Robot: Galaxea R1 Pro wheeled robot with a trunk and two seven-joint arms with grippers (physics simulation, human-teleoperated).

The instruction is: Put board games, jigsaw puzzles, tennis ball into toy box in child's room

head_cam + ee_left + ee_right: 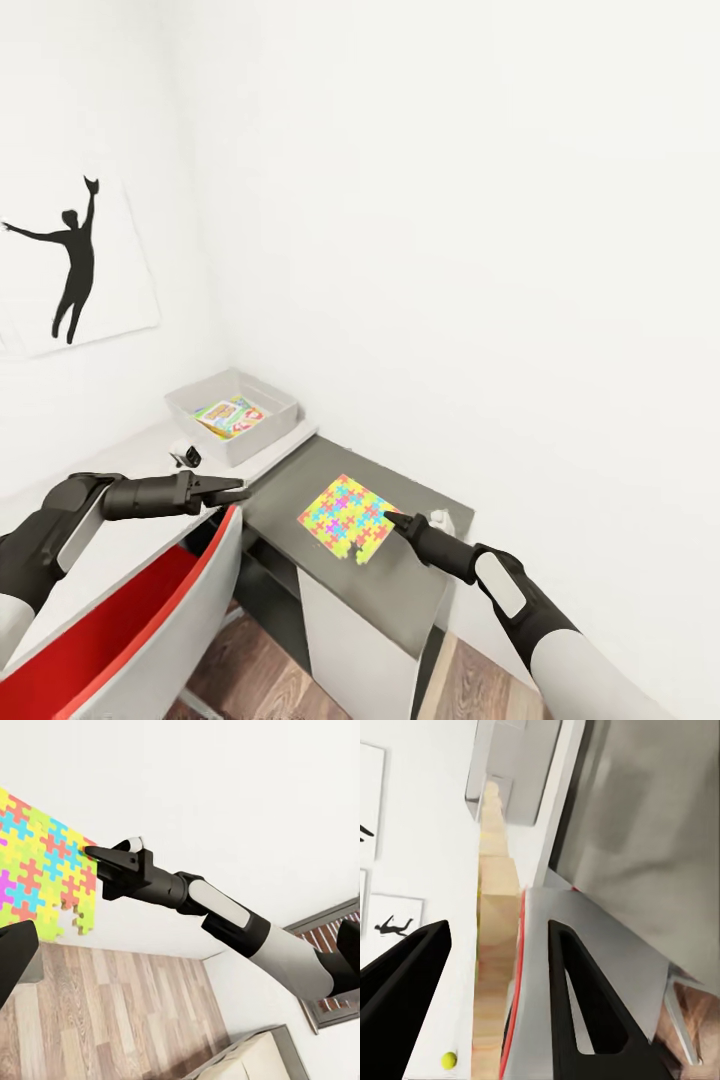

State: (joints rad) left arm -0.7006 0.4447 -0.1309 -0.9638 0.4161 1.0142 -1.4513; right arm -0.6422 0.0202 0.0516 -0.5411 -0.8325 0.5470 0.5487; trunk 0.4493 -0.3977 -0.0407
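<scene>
A multicoloured jigsaw puzzle (345, 517) (41, 881) sits over the low dark grey unit (400, 580); I cannot tell whether it rests flat or is slightly raised. My right gripper (392, 521) (101, 855) is at the puzzle's right edge. In the right wrist view its two black fingers (585, 997) stand apart, with the puzzle's pale edge (495, 937) held between them. The light grey toy box (275, 395) (510, 772) stands in the corner of the table (140, 450), with a colourful board game (232, 415) inside. The tennis ball (449, 1060) lies on the table. My left gripper (232, 490) hovers open above the chair.
A red-and-white swivel chair (150, 620) (600, 952) stands close under my left arm, against the desk. A small dark-and-white object (186, 455) lies beside the toy box, and a small white item (440, 520) sits by the right gripper. White walls close in behind and to the right.
</scene>
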